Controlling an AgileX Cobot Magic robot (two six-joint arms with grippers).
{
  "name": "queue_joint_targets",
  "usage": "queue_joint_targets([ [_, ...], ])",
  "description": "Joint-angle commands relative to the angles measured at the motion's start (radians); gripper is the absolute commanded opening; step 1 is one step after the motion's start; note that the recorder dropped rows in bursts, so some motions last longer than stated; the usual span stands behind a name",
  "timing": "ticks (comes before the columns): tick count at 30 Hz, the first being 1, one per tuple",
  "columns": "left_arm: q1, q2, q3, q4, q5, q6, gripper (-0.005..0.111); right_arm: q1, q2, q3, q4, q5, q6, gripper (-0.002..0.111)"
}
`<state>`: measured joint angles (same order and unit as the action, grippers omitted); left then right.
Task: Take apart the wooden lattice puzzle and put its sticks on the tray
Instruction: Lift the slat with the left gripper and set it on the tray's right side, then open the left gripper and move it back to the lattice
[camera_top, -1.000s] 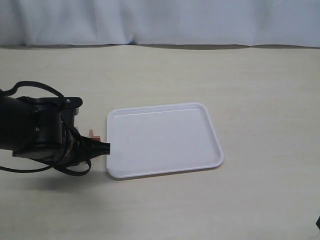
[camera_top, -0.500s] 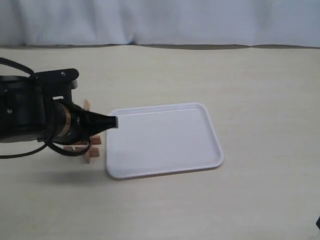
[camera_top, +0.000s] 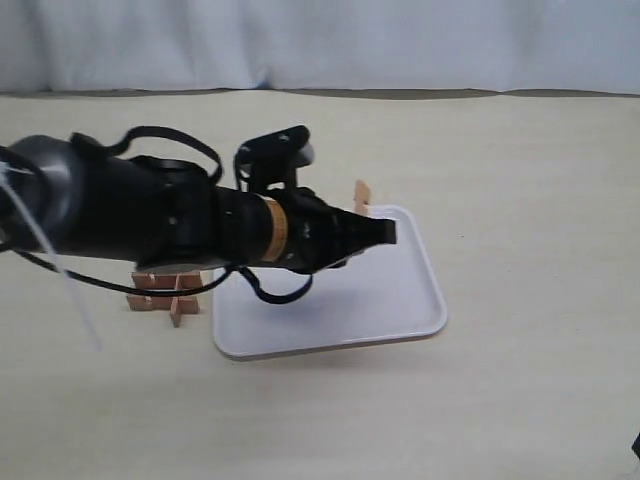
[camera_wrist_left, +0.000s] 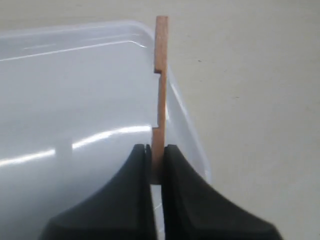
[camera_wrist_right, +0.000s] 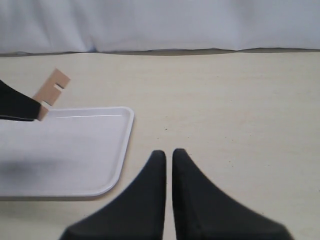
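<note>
stick (camera_wrist_left: 161, 50) clamped in left gripper (camera_wrist_left: 157, 152), over tray (camera_wrist_left: 75, 95)

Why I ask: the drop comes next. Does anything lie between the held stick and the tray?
Nothing visible does. The left pincer holds the stick above a bare corner of the tray, though its free end seems to reach past the rim.
</note>
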<state>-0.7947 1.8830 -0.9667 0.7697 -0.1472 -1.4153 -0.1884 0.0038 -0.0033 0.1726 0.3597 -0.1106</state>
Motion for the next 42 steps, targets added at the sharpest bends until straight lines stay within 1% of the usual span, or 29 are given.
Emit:
queue_joint_targets([
  [1,-0.057,0.082,-0.098,0.048,-0.051,-0.003,0.000,-0.007,-0.004,0.003,0.003,0.004,-0.002,0.005],
  [5,-0.066,0.113,-0.122,0.057,-0.044,-0.003,0.000,-0.007,-0.004,0.003,0.003,0.004,-0.002,0.005],
  [10,-0.067,0.113,-0.122,0.043,0.157,-0.005,0.000,-0.007,-0.004,0.003,0.003,0.004,-0.002,0.005],
  [12,-0.067,0.113,-0.122,0.013,0.205,-0.005,0.000,-0.007,-0.004,0.003,0.003,0.004,-0.002,0.005],
  [15,-0.068,0.113,-0.122,0.011,0.179,-0.005,0.001,-0.007,-0.004,0.003,0.003,0.004,-0.002,0.005],
  [16,-0.070,0.113,-0.122,0.011,0.157,-0.005,0.003,-0.007,-0.004,0.003,0.003,0.004,-0.002,0.005],
  [17,-0.073,0.113,-0.122,0.011,0.147,-0.005,0.006,-0.007,-0.004,0.003,0.003,0.004,-0.002,0.005],
  [19,-0.078,0.113,-0.122,0.028,0.136,-0.003,0.018,-0.007,-0.004,0.003,0.003,0.004,-0.002,0.005],
  [22,-0.078,0.113,-0.122,0.033,0.158,-0.003,0.041,-0.007,-0.004,0.003,0.003,0.004,-0.002,0.005],
  [24,-0.078,0.113,-0.122,0.033,0.173,-0.003,0.054,-0.007,-0.004,0.003,0.003,0.004,-0.002,0.005],
  [26,-0.078,0.107,-0.122,0.033,0.190,-0.003,0.060,-0.007,-0.004,0.003,0.003,0.004,-0.002,0.005],
  [28,-0.078,0.084,-0.122,0.033,0.222,-0.003,0.062,-0.007,-0.004,0.003,0.003,0.004,-0.002,0.005],
  [31,-0.078,0.021,-0.122,0.033,0.328,0.034,0.062,-0.007,-0.004,0.003,0.003,0.004,-0.002,0.005],
  [34,-0.078,-0.073,-0.122,0.018,0.509,0.142,0.062,-0.007,-0.004,0.003,0.003,0.004,-0.002,0.005],
  [39,-0.078,-0.208,-0.122,-0.053,0.932,0.457,0.062,-0.007,-0.004,0.003,0.003,0.004,-0.002,0.005],
  [42,-0.078,-0.239,-0.122,-0.114,1.114,0.605,0.062,-0.007,-0.004,0.003,0.003,0.004,-0.002,0.005],
])
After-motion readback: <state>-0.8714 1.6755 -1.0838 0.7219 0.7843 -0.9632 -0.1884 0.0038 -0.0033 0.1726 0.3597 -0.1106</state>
